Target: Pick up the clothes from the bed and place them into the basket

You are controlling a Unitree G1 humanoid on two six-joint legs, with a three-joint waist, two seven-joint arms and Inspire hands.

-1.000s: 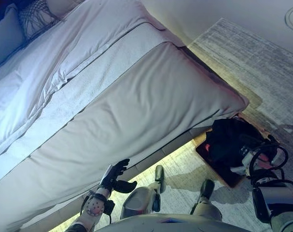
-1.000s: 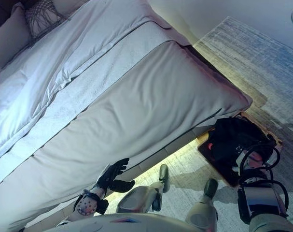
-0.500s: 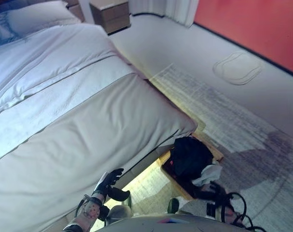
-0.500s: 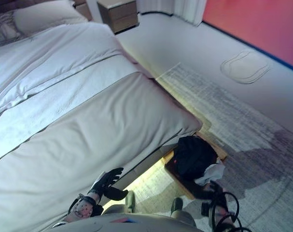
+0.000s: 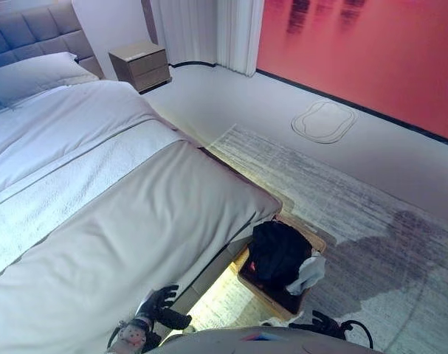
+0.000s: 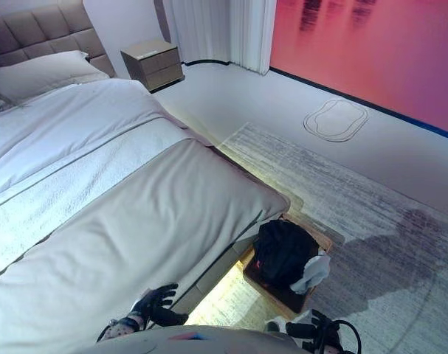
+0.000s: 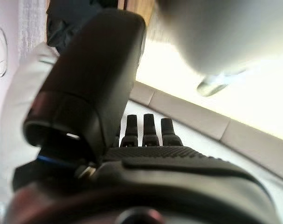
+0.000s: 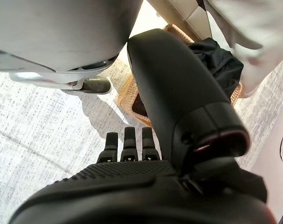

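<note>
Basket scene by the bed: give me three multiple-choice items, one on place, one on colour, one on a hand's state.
1. Where is the basket?
A. On the bed
B. On the rug at the bed's foot corner
C. On the nightstand

2. What colour is the largest garment in the basket?
A. Black
B. Red
C. Yellow

3. How is the left hand?
A. Shut on a garment
B. Open, holding nothing
C. Shut on the basket's rim

Key:
1 B: the basket stands on the rug by the bed.
2 A: the black garment fills it, a light cloth beside.
3 B: the left hand shows spread fingers and no cloth.
</note>
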